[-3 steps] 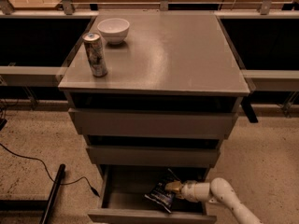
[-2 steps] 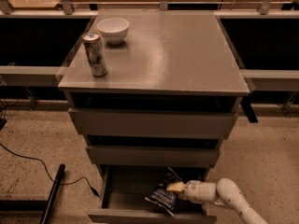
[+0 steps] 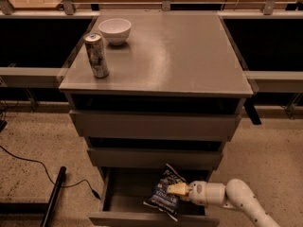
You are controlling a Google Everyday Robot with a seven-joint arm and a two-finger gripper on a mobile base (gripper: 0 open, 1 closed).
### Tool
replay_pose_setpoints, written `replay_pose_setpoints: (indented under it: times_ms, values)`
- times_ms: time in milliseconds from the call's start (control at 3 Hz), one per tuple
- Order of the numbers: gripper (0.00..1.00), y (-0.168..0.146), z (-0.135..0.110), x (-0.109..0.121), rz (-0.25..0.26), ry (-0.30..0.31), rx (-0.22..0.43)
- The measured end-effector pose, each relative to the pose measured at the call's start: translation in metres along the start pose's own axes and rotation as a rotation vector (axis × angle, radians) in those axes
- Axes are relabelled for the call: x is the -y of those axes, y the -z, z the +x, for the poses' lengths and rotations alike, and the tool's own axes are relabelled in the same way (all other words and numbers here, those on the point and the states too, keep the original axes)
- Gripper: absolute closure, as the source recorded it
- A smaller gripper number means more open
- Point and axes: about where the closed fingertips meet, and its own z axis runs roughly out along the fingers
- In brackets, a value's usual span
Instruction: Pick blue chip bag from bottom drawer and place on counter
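The blue chip bag (image 3: 163, 195) hangs tilted from my gripper over the open bottom drawer (image 3: 118, 197), its top corner rising towards the drawer above. My gripper (image 3: 176, 189) reaches in from the lower right on a white arm, and its yellowish fingers are shut on the bag's right side. The counter (image 3: 180, 56) is the broad grey-brown cabinet top above the three drawers.
A silver patterned can (image 3: 96, 55) stands at the counter's left front and a white bowl at its left back. The two upper drawers are pulled out a little and overhang the bottom one. A black cable (image 3: 28, 162) and a black bar (image 3: 53, 197) lie on the floor at the left.
The bag lay flat in the drawer before. It is now tipped up and raised in my gripper, and my arm has shifted slightly.
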Motion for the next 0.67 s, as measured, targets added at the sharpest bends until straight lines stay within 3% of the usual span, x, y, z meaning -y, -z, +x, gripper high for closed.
replay_pose_setpoints:
  times_ms: [333, 667]
  values:
    - [1.0, 0.0, -0.001, 0.005, 0.006, 0.007, 0.001]
    - [1.0, 0.0, -0.006, 0.039, 0.025, 0.118, 0.05]
